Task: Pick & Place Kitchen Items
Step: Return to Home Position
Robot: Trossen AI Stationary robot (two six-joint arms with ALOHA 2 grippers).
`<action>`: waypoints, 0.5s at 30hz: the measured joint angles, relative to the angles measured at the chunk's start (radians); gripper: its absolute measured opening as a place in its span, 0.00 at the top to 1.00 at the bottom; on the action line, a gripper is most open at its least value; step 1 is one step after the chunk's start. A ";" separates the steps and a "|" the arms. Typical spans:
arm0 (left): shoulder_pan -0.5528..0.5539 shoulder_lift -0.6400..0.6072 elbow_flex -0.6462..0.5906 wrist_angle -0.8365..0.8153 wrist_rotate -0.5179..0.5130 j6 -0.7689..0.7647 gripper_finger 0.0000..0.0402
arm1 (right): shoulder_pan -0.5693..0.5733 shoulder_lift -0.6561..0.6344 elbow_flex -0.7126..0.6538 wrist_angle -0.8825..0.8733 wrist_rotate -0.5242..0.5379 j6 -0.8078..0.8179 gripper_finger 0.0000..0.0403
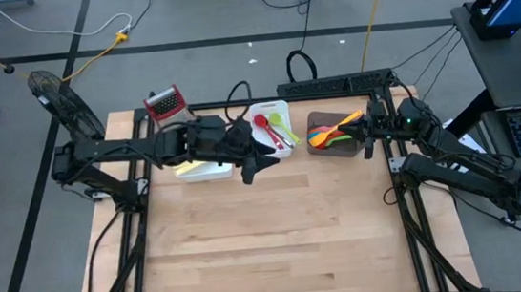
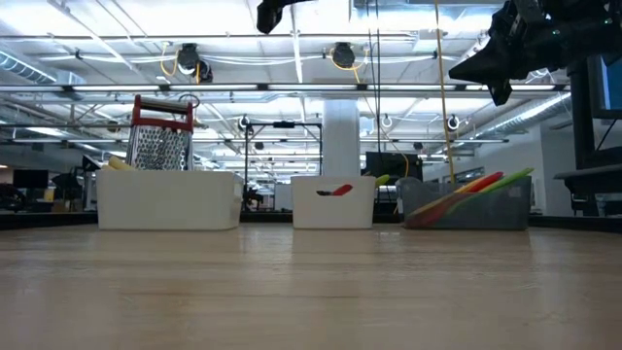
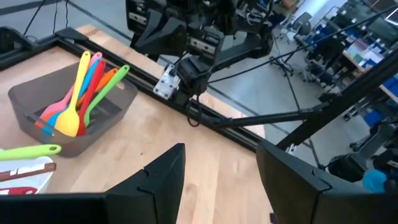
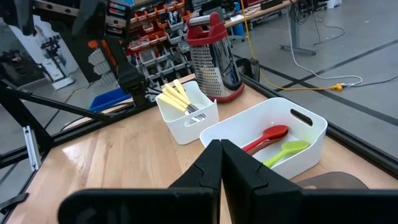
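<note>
Black, half open and empty, the left gripper [image 3: 221, 163] hangs high above the wooden table [image 1: 280, 245], presumably clear because the glossy red spoon [image 4: 267, 137] and green spoon [image 4: 285, 151] already lie in the white bin [image 4: 314, 134], while the right gripper [image 4: 221, 149], pinched closed on nothing, hovers beside the grey tray [image 3: 102, 122] of spatulas [image 3: 79, 94].

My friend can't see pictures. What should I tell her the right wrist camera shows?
A red spoon and a green spoon lie in a white bin on a wooden table, beyond the shut right gripper. Farther off stand a smaller bin of yellow-handled utensils and a red-topped box grater.
</note>
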 joint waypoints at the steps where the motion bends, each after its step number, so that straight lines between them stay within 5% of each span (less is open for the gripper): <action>1: 0.000 0.000 0.000 -0.004 0.000 0.000 0.49 | 0.000 0.000 0.000 0.000 0.000 0.000 1.00; 15: -0.012 0.000 0.000 -0.132 -0.015 0.056 0.49 | 0.000 0.000 0.000 -0.001 0.000 0.000 1.00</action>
